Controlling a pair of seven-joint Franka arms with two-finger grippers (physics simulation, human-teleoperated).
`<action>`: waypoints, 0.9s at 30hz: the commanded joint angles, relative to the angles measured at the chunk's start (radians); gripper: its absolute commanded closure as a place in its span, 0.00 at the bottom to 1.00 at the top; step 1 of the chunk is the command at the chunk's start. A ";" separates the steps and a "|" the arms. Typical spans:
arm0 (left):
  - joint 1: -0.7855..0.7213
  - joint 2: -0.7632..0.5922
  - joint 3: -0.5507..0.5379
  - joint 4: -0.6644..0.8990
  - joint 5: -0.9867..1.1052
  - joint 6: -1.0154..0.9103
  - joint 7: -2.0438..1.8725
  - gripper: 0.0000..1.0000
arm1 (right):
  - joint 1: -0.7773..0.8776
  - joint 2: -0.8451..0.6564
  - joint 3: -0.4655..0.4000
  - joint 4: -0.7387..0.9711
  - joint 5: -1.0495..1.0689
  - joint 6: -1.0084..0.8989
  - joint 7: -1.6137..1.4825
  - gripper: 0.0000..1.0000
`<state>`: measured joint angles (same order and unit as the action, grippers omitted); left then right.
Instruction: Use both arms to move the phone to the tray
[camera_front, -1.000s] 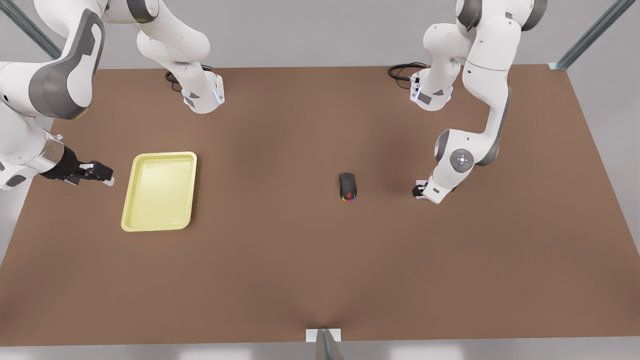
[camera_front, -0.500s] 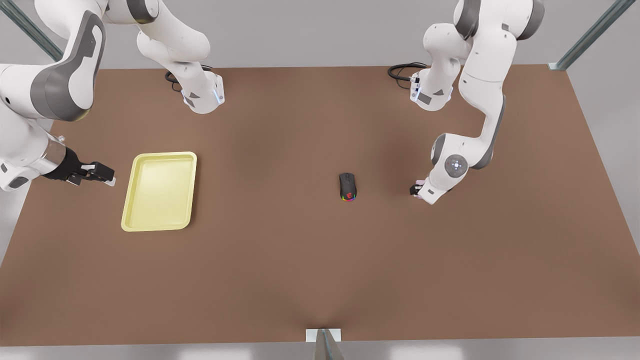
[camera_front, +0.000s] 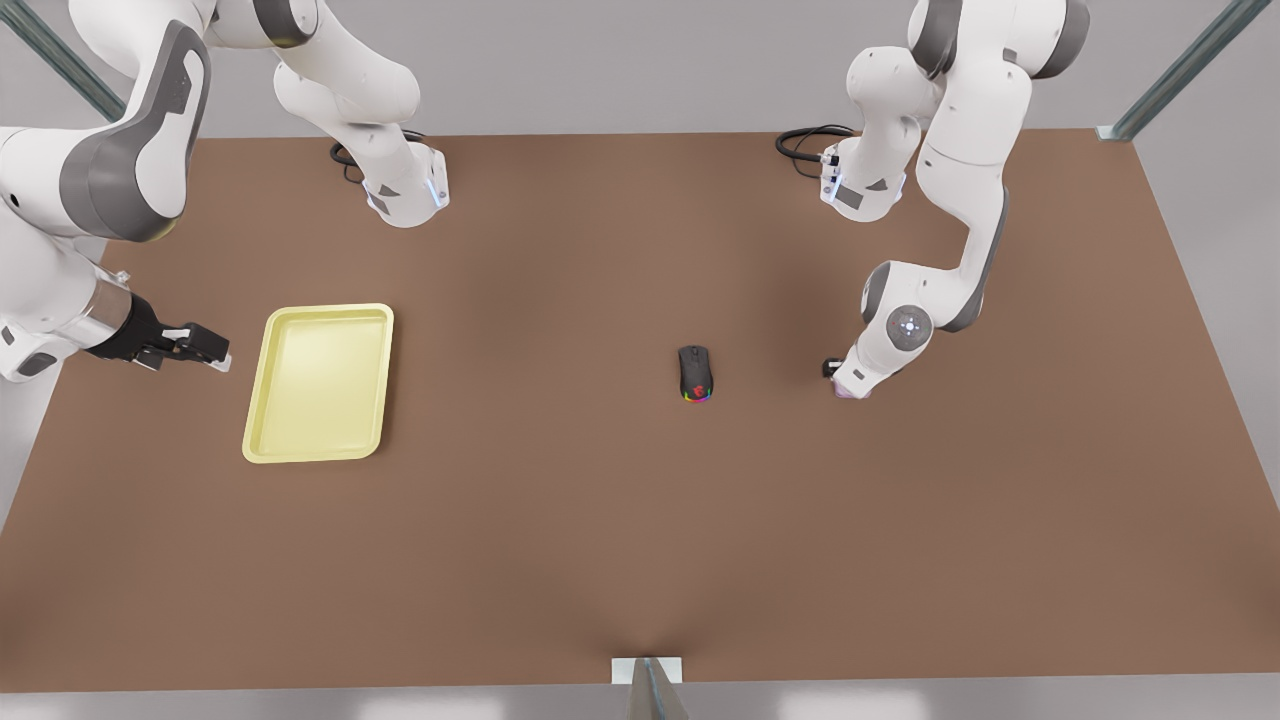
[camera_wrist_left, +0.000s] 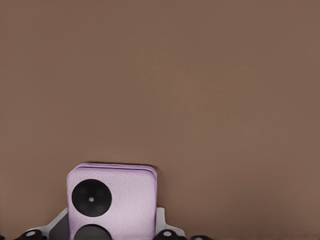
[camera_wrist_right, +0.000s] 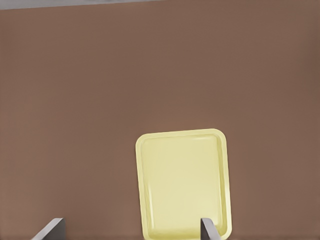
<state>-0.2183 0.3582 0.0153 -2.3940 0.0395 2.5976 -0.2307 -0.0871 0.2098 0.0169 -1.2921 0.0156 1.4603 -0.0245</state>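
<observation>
The pale pink phone (camera_wrist_left: 120, 190), with two black circles on its face, sits between my left gripper's fingers (camera_wrist_left: 162, 222), which are shut on its sides. In the front view this left gripper (camera_front: 838, 378) is low over the brown table on the front view's right, and only a pink sliver of the phone (camera_front: 851, 393) peeks out under the white hand. The pale yellow tray (camera_front: 258, 440) lies far off on the front view's left. My right gripper (camera_front: 195, 347) hovers open just beside the tray's outer long side, and the right wrist view looks onto the tray (camera_wrist_right: 182, 182).
A black mouse (camera_front: 695, 373) with rainbow lights lies on the table between the phone and the tray, nearer the phone. Both arm bases (camera_front: 405, 190) and cables sit along the far edge. Brown table (camera_front: 560, 520) stretches wide toward the near edge.
The left arm's wrist and hand have shifted slightly toward the front view's left and far side, covering more of the phone. The right arm has barely moved.
</observation>
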 joint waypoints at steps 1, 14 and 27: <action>-0.001 0.002 0.000 0.001 0.002 0.007 0.036 0.16 | 0.000 -0.001 0.000 0.001 -0.002 -0.001 0.000 0.00; -0.032 -0.041 -0.018 0.200 0.011 -0.249 -0.015 0.20 | 0.001 -0.001 0.000 0.001 0.000 -0.001 0.000 0.00; -0.561 0.556 -0.081 1.328 -0.145 -0.610 -0.575 0.20 | 0.000 0.000 0.000 0.001 0.001 -0.001 0.000 0.00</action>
<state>-0.7647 0.8915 -0.0594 -1.0986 -0.0937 2.0741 -0.4385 -0.0871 0.2111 0.0169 -1.2921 0.0157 1.4592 -0.0245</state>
